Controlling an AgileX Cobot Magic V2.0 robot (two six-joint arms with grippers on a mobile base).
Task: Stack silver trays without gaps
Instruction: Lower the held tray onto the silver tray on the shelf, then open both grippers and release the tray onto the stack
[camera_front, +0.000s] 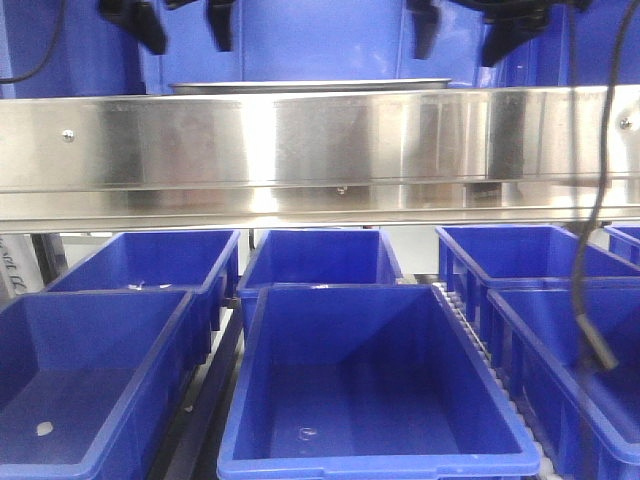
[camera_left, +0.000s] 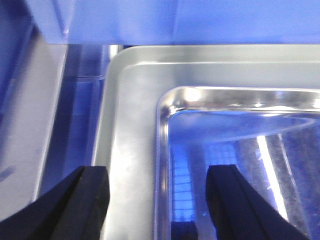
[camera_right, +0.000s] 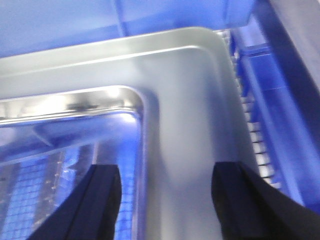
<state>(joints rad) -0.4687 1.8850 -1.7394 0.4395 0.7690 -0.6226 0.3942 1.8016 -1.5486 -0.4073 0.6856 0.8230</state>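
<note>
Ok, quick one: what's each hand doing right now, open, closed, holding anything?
Left hand: open, holding nothing, fingers either side of the silver tray's rim.
Right hand: open, holding nothing, fingers either side of the tray's rim.

Silver trays (camera_left: 131, 145): shiny polished steel; blue bins (camera_front: 370, 400): glossy smooth plastic; steel band (camera_front: 300, 140): brushed

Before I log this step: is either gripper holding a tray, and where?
Neither: the left gripper and right gripper are open, each straddling the tray's rim.
</note>
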